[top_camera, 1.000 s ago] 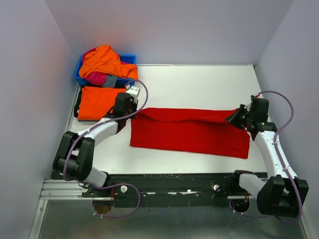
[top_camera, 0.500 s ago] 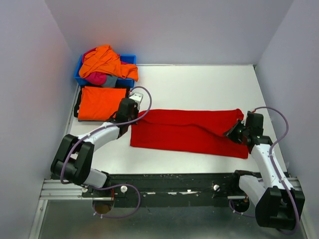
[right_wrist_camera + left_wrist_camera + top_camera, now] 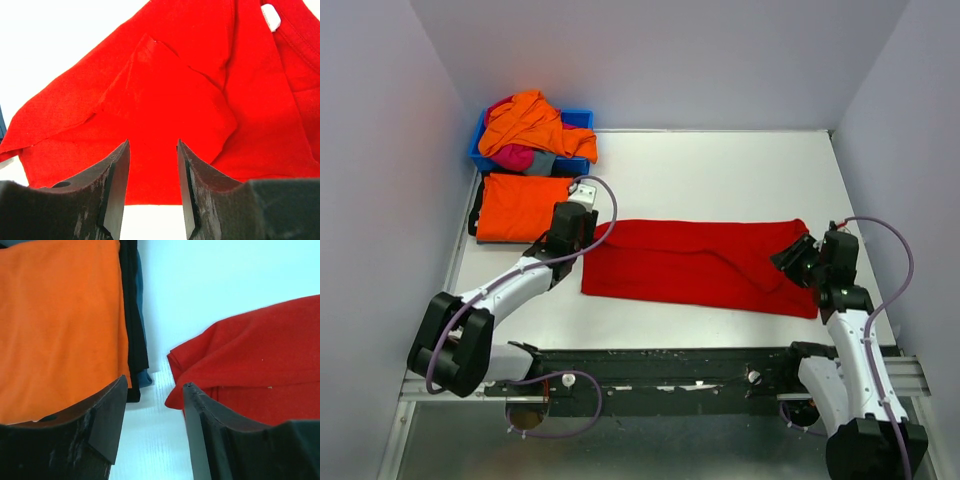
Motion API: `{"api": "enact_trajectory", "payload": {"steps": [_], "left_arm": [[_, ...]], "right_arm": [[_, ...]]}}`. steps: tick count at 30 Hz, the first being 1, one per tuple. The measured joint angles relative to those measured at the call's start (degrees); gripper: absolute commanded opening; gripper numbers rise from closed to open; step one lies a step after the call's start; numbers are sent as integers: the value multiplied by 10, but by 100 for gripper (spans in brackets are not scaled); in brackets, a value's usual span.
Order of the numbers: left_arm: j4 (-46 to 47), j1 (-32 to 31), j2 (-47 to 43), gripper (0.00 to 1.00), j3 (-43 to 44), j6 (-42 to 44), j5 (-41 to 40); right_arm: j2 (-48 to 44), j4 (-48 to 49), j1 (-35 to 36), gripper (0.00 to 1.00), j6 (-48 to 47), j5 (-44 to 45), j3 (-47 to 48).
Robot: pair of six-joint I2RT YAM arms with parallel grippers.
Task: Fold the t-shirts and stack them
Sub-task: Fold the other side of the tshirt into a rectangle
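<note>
A bright red t-shirt lies folded into a long strip across the table; its left end and right end show in the wrist views. My left gripper hovers open over the bare gap between the red shirt's left corner and a folded orange t-shirt. The orange one lies on top of dark folded cloth. My right gripper stands open above the shirt's right part, nothing between its fingers.
A blue bin at the back left holds a heap of orange, magenta-pink and grey shirts. Grey walls close in on the left, back and right sides of the table.
Both grippers have opened and let go of the red shirt, which now lies flat. The right arm has drawn back toward the near right; the left has shifted slightly left.
</note>
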Motion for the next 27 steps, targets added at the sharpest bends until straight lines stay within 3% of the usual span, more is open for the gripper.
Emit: {"api": "enact_trajectory", "payload": {"steps": [6, 11, 15, 22, 27], "left_arm": [[-20, -1, -3, 57, 23, -34, -16], [-90, -1, 28, 57, 127, -120, -16], [-120, -1, 57, 49, 174, -197, -11], [-120, -16, 96, 49, 178, -289, 58], [-109, -71, 166, 49, 223, -321, 96]], "right_arm": [[82, 16, 0, 50, -11, -18, 32], [149, 37, 0, 50, -15, -41, 42], [190, 51, 7, 50, -15, -40, 62], [292, 70, 13, 53, -15, -5, 122], [362, 90, 22, 54, -11, 12, 153]]}}
